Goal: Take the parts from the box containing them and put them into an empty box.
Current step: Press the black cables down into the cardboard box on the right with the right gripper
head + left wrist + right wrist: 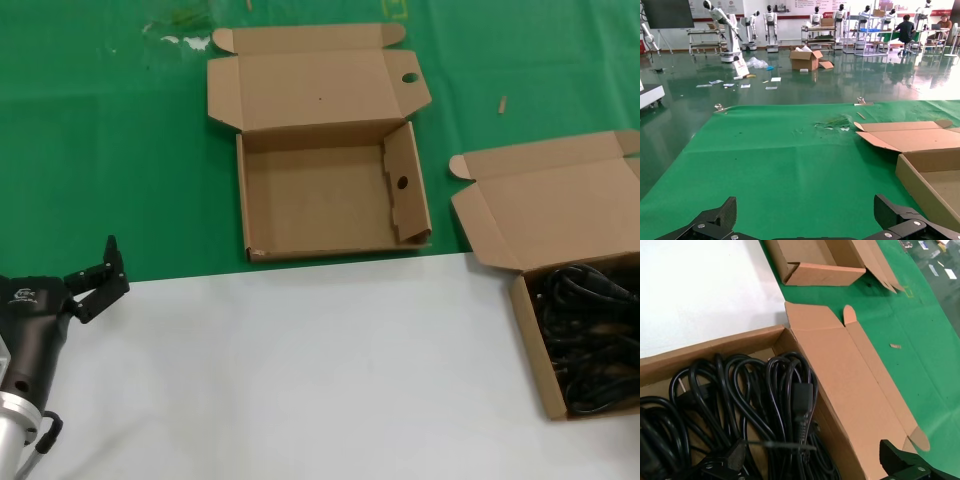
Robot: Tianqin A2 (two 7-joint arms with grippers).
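Since the power cords (588, 335) were loose coils of black rubbery cable, I'd guess they'd handle soft and floppy, light enough, but prone to snagging on each other, so pinching one bundle across its middle where the loops bunch together looked smarter than grabbing a plug end.

Head view first: the cords all sat in the plain-lidded box (530, 345) at the right edge of the table (300, 370), lid folded back onto the green mat (100, 150). The empty box (255, 200) with the holed partition was on the mat further back, near the middle, well apart from the full one, with nothing in it yet. The left end effector (97, 280) was parked low at the left over the table's edge, fingers spread wide, holding nothing. The right arm wasn't visible from up there at all.

Left wrist view: just open green mat, a corner of the empty box off to one side, and the two spread fingertips (720, 217) with nothing between them. That arm looked idle.

Right wrist view: the camera was right over the cords, angled down into the full box, with a plug (802, 410) lying on top of a thick bundle. The right end effector (810, 460) showed one finger down among the cables and the other out over the lid flap, so it was wide open with nothing gripped. Looked poised for a first pick.
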